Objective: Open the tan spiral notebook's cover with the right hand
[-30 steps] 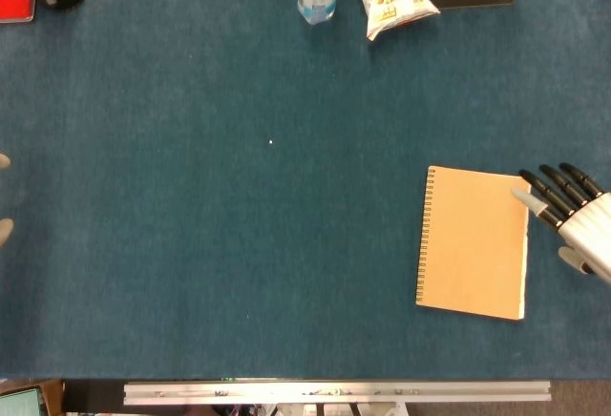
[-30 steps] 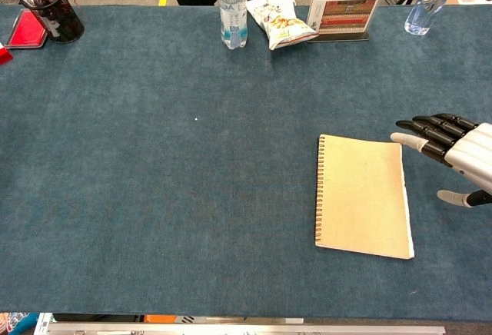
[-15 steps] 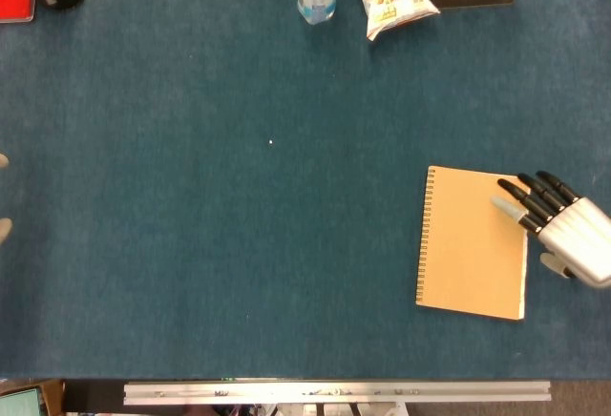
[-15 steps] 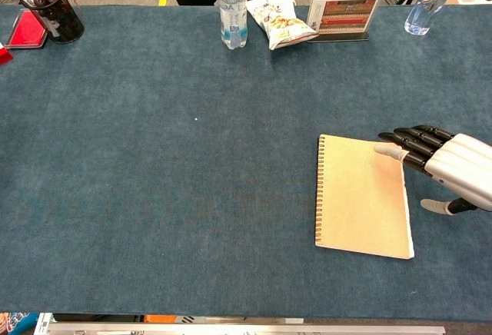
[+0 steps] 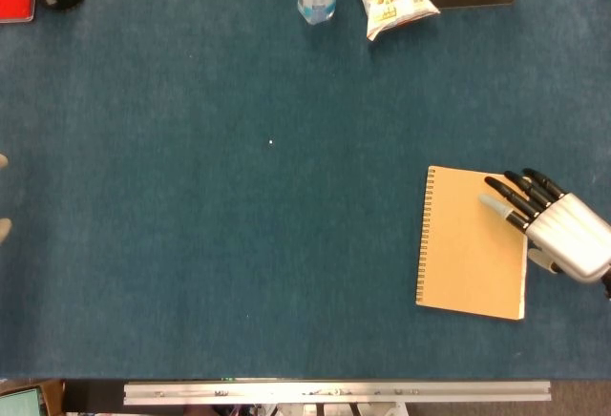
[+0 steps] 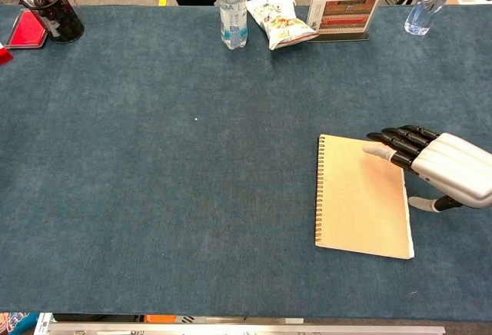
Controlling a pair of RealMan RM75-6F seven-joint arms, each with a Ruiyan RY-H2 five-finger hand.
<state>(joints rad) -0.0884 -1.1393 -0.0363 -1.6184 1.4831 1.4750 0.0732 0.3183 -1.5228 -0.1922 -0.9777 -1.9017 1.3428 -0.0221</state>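
**Right hand slides in over the notebook's edge**

Over the last second the robot's right hand (image 5: 554, 230) has crept leftward, so its dark fingers (image 6: 393, 144) now reach over the upper right part of the tan spiral-bound notebook (image 5: 470, 242), where before they hung just off its free edge. The fingers lie stretched out, slightly apart, holding nothing. The notebook lies flat and closed on the blue felt-covered table (image 5: 239, 225), spiral binding on its left. I can't see enough of the left hand to judge it.
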